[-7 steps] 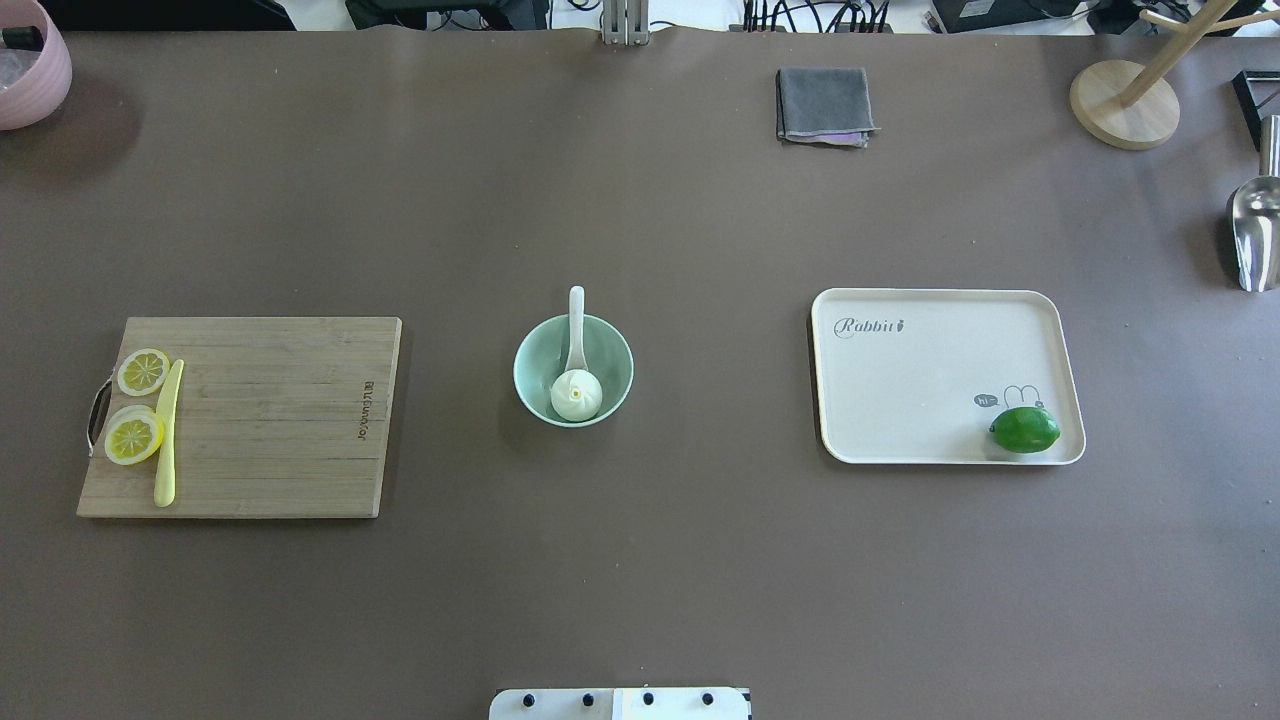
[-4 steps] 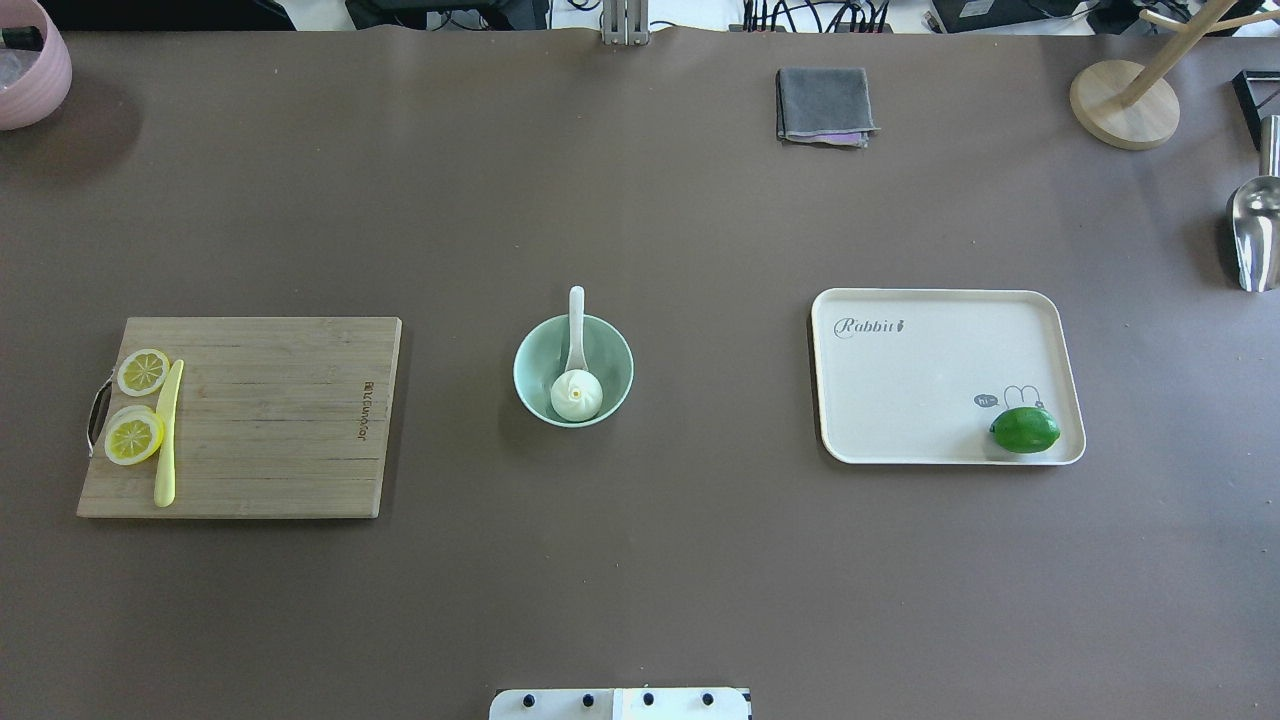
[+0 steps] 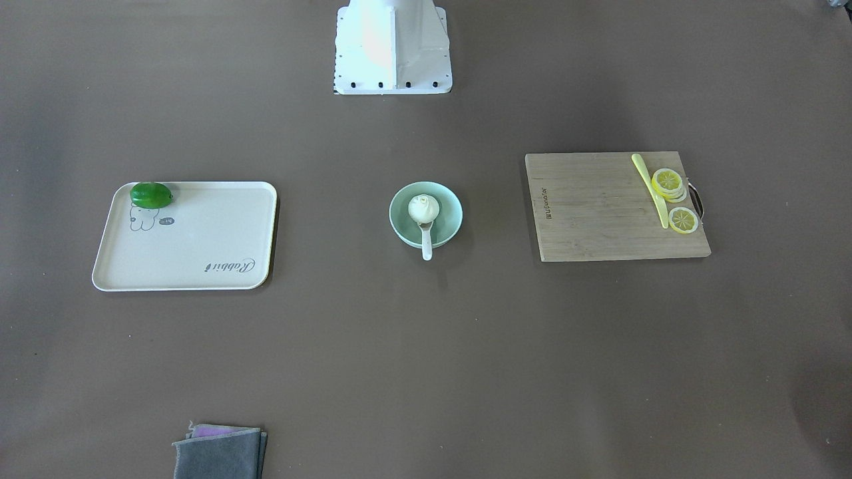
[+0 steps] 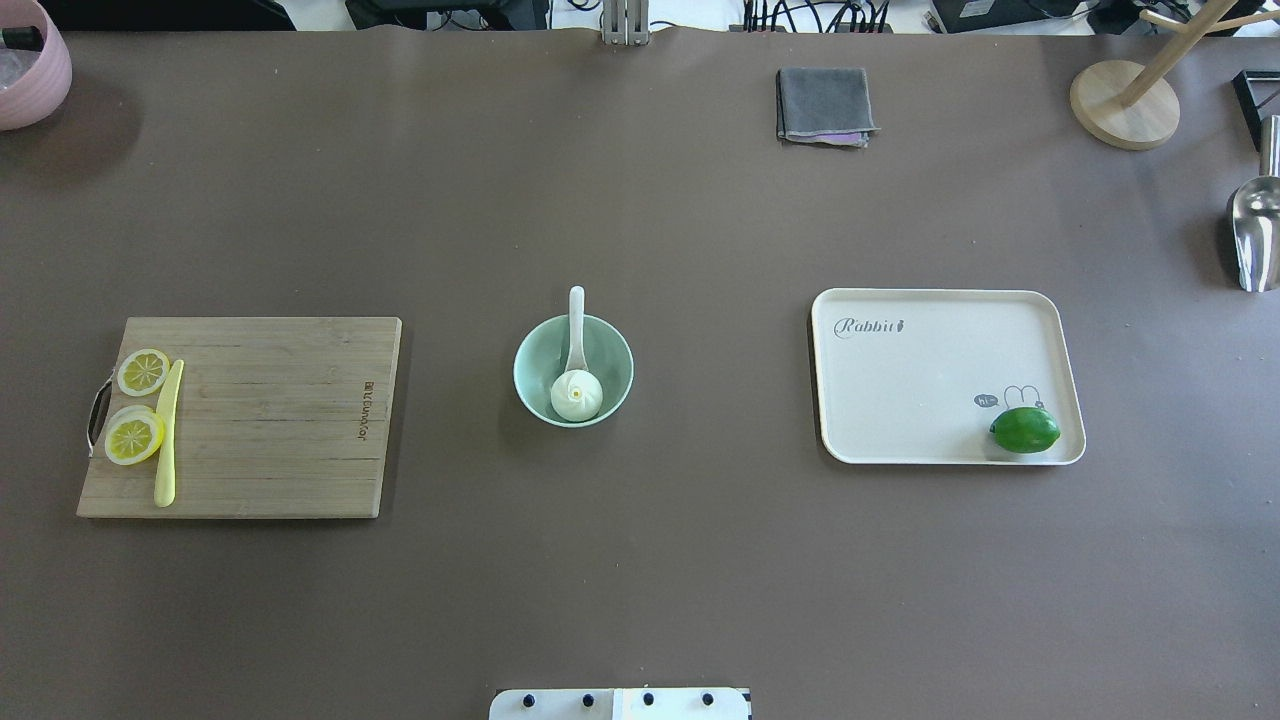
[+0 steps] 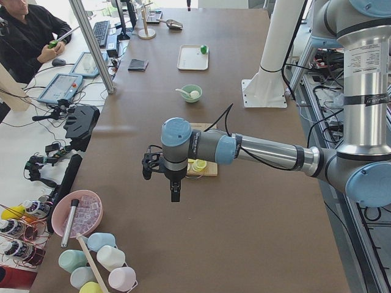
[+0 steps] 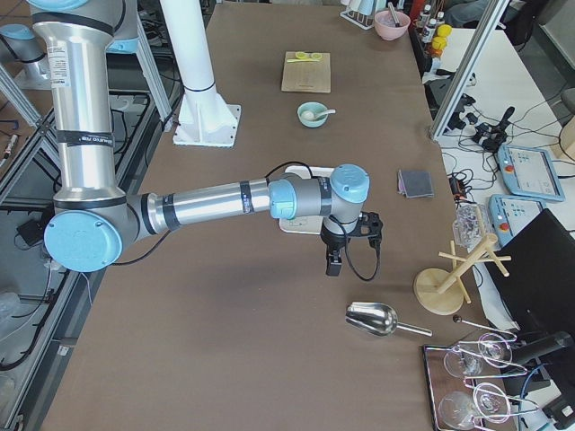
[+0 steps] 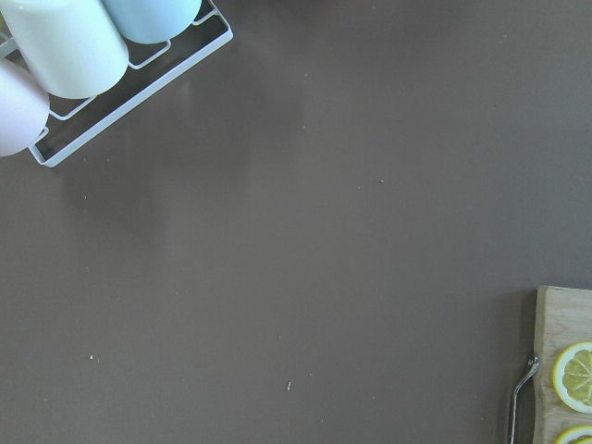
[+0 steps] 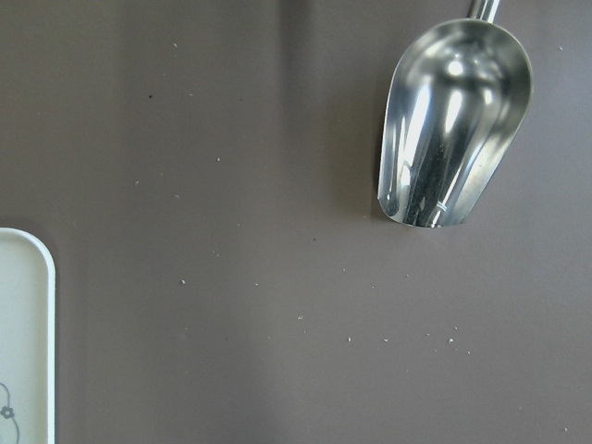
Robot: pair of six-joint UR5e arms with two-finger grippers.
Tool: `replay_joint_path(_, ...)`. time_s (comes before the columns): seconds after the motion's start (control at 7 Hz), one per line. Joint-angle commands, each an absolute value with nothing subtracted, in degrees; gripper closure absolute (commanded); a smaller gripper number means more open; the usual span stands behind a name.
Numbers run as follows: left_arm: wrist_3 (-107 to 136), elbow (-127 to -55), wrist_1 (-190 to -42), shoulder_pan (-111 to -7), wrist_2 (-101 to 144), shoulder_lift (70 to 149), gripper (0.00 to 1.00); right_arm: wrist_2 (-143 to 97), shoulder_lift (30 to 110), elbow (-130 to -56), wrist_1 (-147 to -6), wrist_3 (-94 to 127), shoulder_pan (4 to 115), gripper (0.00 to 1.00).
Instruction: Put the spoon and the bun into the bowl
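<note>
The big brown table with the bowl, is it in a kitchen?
Probably a robot lab, not a kitchen: the left arm and right arm reach over the table, and a person is by a keyboard, with a teach pendant nearby.

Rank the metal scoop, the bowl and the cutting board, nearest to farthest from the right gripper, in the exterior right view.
From the right gripper:
1. metal scoop, close by, at the table's near end
2. bowl, mid-table
3. cutting board, far end

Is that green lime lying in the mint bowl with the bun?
No, the lime lies in a corner of the cream tray, apart from the bowl, which holds the bun and spoon.
</note>
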State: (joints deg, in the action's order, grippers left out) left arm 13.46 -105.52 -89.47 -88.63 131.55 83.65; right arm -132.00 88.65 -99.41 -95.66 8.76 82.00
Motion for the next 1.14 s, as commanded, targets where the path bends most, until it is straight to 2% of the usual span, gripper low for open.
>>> replay_joint_path(0.0,13.3,-105.1,-89.5,-88.7,131.6,83.6,0.02,-131.8,91.0,-96.2,-95.3,8.7,82.9,0.0)
replay_joint_path(0.29,13.3,-104.7,-89.5,-88.6,131.5,83.8,0.02,-131.9,92.6,-96.2,-95.3,8.4,86.5,0.0)
replay_joint_path(1.0,13.3,-104.3,-89.5,-88.6,131.5,84.2,0.02,-132.0,92.6,-96.3,-95.3,8.6,86.5,0.0)
